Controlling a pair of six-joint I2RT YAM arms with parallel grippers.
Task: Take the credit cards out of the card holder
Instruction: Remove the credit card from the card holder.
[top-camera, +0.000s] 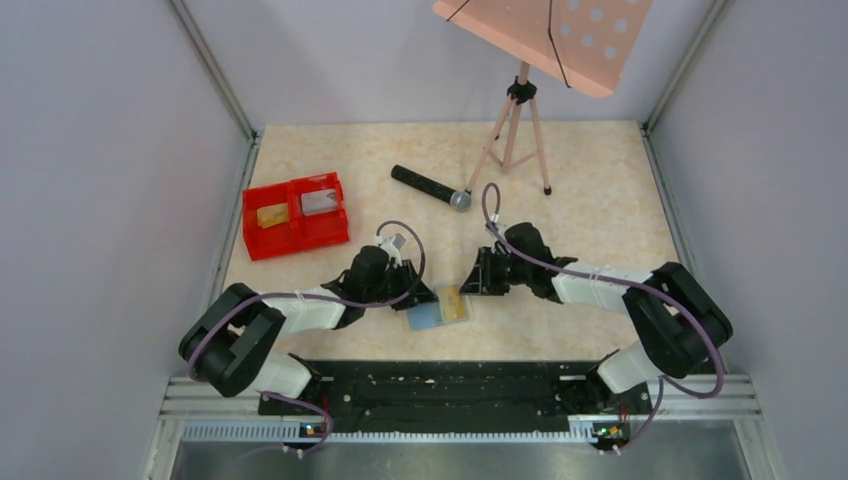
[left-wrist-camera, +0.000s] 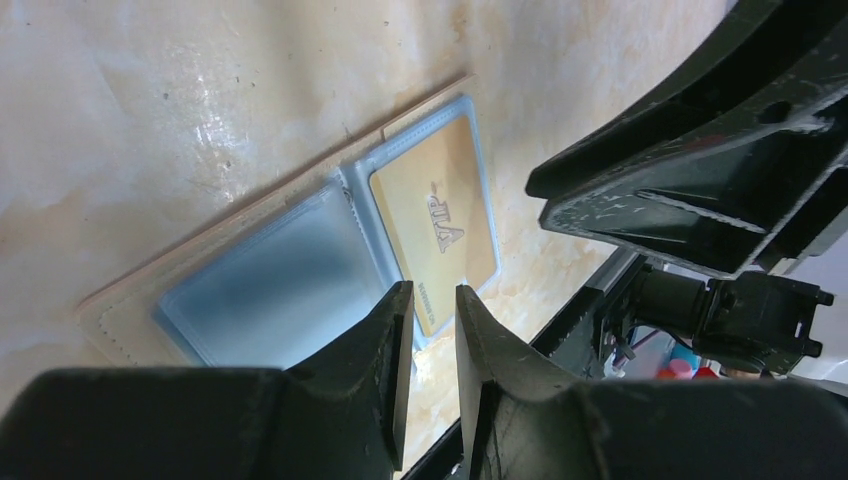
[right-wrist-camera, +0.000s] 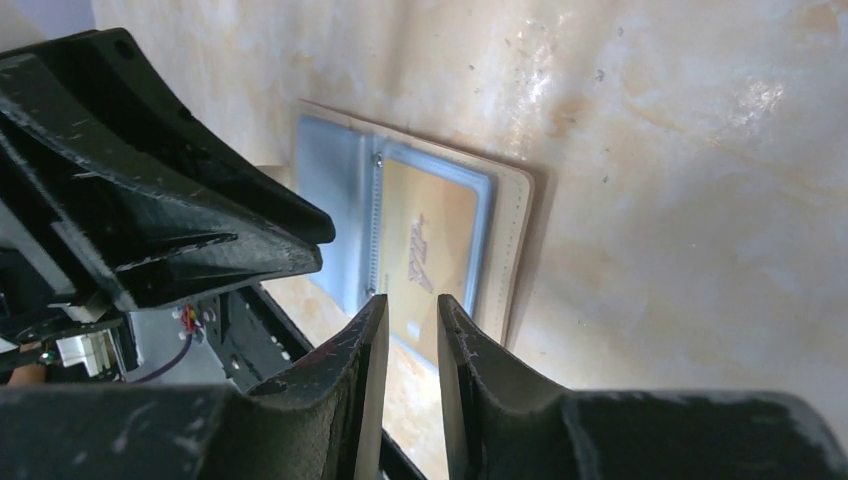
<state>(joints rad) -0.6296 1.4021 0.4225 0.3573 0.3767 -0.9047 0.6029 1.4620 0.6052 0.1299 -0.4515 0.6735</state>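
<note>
— Any writing to read here?

— One word. The gold card (left-wrist-camera: 435, 215), lying in one pocket of the open card holder (left-wrist-camera: 270, 290), carries "VIP" in slanted letters. It is plain in the left wrist view.

— Anything else on it?

— A line of small print runs beside that word, too fine to read. In the right wrist view the same lettering shows, but blurred. From above, nothing is legible.

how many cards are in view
3: one gold card in the open wallet; in the red tray, a second gold card left, a grey card right. Others may be hidden in the wallet.
</note>
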